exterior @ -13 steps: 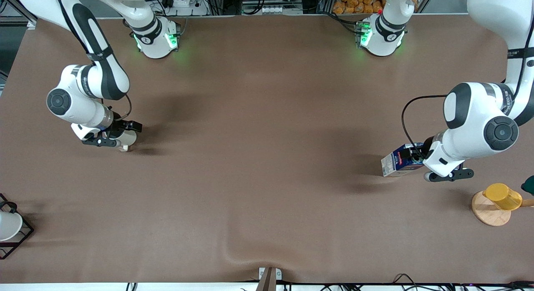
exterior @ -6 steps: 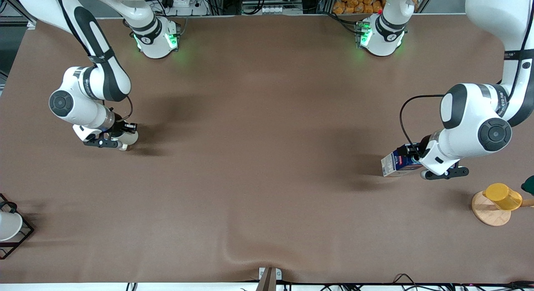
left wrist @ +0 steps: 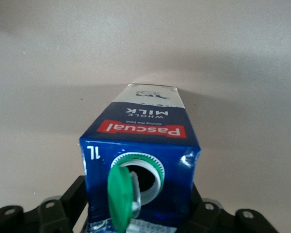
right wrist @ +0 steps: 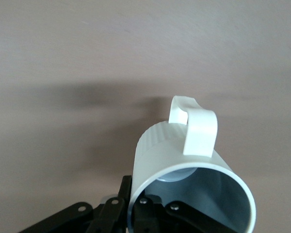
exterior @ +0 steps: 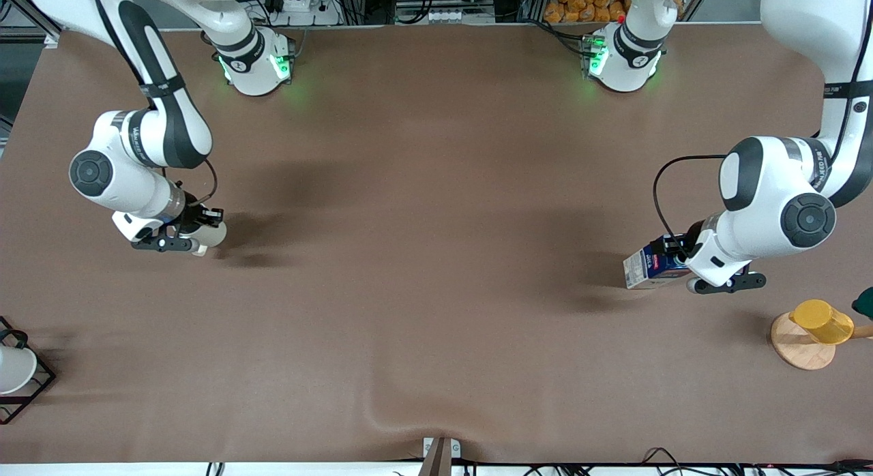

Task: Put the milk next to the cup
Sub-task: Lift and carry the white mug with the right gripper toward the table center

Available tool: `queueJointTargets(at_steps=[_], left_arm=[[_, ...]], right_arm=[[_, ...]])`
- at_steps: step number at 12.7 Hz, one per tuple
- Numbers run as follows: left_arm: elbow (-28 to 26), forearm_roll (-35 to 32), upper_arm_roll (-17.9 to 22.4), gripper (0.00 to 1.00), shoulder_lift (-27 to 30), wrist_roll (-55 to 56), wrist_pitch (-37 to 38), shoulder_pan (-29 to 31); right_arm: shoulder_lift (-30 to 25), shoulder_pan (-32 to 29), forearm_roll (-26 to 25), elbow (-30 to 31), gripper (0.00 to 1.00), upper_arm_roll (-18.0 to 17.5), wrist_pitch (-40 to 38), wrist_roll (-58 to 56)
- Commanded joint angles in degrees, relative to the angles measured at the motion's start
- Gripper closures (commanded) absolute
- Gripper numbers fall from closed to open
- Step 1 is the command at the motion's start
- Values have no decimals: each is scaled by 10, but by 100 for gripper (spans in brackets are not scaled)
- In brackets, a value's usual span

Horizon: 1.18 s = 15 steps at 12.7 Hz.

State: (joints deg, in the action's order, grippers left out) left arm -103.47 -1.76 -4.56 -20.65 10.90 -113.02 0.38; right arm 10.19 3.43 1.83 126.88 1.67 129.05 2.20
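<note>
The milk [exterior: 648,266], a dark blue carton with a white lower part and a red band, stands on the table between my left gripper's fingers toward the left arm's end. In the left wrist view the black fingers [left wrist: 73,198] are on both sides of the milk [left wrist: 140,141], and its green cap [left wrist: 120,198] is flipped open. My right gripper [exterior: 193,225] is shut on the rim of the pale beige cup [exterior: 209,235] toward the right arm's end. In the right wrist view the cup [right wrist: 184,155] hangs above its shadow, with one finger [right wrist: 153,213] inside it.
A yellow cup [exterior: 822,320] sits on a wooden disc [exterior: 794,350] near the left arm's end, with a dark green thing [exterior: 865,302] at the edge. A white cup [exterior: 12,368] sits in a black wire rack [exterior: 37,387]. The cloth has a wrinkle [exterior: 402,411].
The right arm has shifted a little with the cup, and the cup's shadow now lies farther from it. The left gripper edged slightly toward the table's middle, then held still.
</note>
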Motion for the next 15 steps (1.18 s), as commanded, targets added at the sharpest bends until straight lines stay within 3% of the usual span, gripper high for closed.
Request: queueJointTargets(at_steps=[1, 3, 5, 8, 10, 15], left_arm=[[0, 11, 0, 15, 9, -7, 1, 1], [3, 11, -1, 14, 12, -7, 1, 1], [8, 11, -6, 18, 14, -4, 3, 1], [8, 11, -6, 25, 11, -11, 16, 2], [9, 11, -6, 35, 11, -11, 16, 1], [18, 10, -6, 40, 16, -10, 17, 0]], right_arm=[[-9, 68, 17, -69, 100, -4, -81, 53], [18, 104, 36, -152, 100, -5, -131, 54], [69, 153, 86, -213, 100, -5, -128, 54], [133, 230, 85, -288, 100, -5, -124, 126], [169, 302, 78, -298, 100, -4, -87, 180], [240, 429, 82, -311, 100, -5, -58, 213]])
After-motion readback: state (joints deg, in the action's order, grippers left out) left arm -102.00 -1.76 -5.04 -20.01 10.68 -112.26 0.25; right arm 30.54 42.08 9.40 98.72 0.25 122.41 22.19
